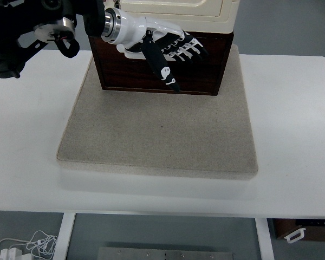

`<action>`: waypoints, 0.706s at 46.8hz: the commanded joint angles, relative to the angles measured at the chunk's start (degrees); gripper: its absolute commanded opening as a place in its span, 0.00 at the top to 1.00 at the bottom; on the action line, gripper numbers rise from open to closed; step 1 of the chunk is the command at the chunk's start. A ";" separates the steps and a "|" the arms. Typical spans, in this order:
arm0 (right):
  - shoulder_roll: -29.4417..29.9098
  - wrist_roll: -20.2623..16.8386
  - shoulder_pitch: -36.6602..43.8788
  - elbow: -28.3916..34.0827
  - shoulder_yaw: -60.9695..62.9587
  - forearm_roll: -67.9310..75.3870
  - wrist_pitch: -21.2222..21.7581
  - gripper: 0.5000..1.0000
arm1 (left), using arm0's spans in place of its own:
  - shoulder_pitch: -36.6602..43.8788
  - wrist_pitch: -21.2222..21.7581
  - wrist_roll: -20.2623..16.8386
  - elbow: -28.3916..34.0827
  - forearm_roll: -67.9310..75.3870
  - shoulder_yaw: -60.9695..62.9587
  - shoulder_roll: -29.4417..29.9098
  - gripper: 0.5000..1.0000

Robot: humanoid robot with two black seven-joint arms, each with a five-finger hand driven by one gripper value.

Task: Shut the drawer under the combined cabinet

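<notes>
A cream cabinet (179, 13) stands at the top centre over a dark brown drawer (206, 73), whose front face looks flush under the cabinet. My left hand (170, 54), white with black finger segments, comes in from the upper left and moves fast with its fingers stretched in front of the drawer, holding nothing. Its thumb points down toward the mat. Whether the drawer sits fully in I cannot tell from above.
The cabinet stands on a grey felt mat (162, 135) laid on a white table (292, 108). Below the table's near edge, cables (27, 246) lie on the floor at left and a dark box (306, 230) at right.
</notes>
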 commanded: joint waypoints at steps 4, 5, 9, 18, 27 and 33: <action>0.00 0.00 0.00 0.00 0.00 0.01 0.00 0.10 | 0.04 0.01 -4.19 0.86 -3.94 -6.08 0.06 0.01; 0.00 0.00 0.00 0.00 0.00 0.01 0.00 0.10 | 0.04 0.01 -4.46 0.95 -4.99 -7.05 0.06 0.01; 0.00 0.00 0.00 0.00 0.00 0.01 0.00 0.10 | 0.13 0.01 -4.72 1.30 -9.56 -11.09 0.50 0.01; 0.00 0.00 0.00 0.00 0.00 0.01 0.00 0.10 | -0.83 0.45 -6.04 5.69 -12.74 -19.35 0.50 0.01; 0.00 0.00 0.00 0.00 0.00 0.01 0.00 0.10 | -0.66 0.63 -10.26 8.94 -14.67 -26.03 0.59 0.01; 0.00 0.00 0.00 0.00 0.00 0.01 0.00 0.10 | 0.13 0.80 -11.40 10.78 -16.25 -32.27 0.77 0.01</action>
